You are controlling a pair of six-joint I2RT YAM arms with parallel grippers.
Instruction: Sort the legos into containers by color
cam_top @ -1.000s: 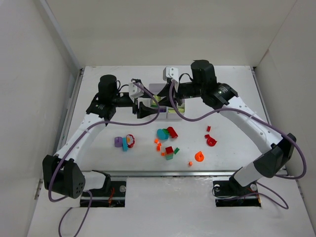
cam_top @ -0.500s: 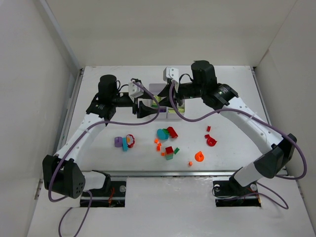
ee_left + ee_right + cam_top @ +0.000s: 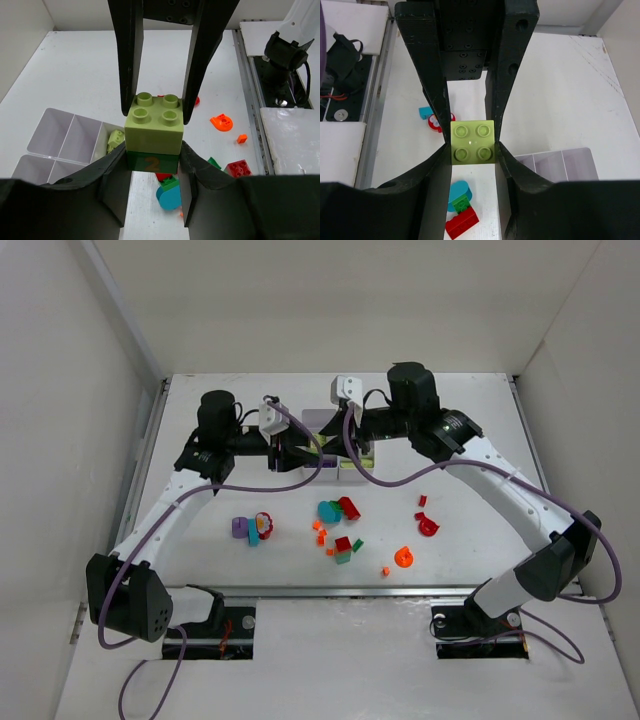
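Note:
A lime green brick (image 3: pixel 152 127) is stacked on a dark green brick (image 3: pixel 152 161) marked "2". My left gripper (image 3: pixel 152 172) is shut on the dark green brick. My right gripper (image 3: pixel 472 150) is shut on the lime green brick (image 3: pixel 472 142) from the opposite side. The two grippers meet (image 3: pixel 318 453) in the air above the white tray (image 3: pixel 322 420), which they mostly hide. The tray (image 3: pixel 70 142) holds a lime piece (image 3: pixel 115 140) in one compartment. Loose legos lie on the table: a teal piece (image 3: pixel 328 510), a red brick (image 3: pixel 349 507), a purple piece (image 3: pixel 239 528) and an orange round piece (image 3: pixel 403 557).
A red-and-white round piece (image 3: pixel 264 525), a red and green pair (image 3: pixel 343 548), small orange bits (image 3: pixel 320 532) and a red piece (image 3: pixel 428 527) lie between the arms. White walls enclose the table on the left, back and right.
The left gripper has closed on the stacked bricks. The right gripper has barely moved. It stays shut.

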